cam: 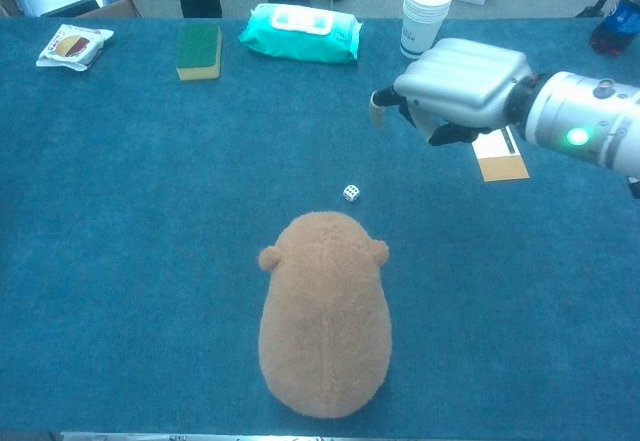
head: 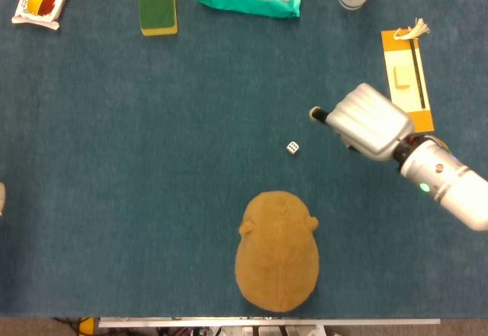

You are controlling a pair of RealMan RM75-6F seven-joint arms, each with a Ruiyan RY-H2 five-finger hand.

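Just beside the empty, curled right robot hand [head: 366, 120] lies a small white dotted die [head: 293, 148].

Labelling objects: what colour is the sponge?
Green top with a yellow base, the sponge; clearest in the head view.

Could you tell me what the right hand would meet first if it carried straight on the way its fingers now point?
The right hand points left over bare table; its line passes beyond the die, so the way looks free, though its height is unclear.
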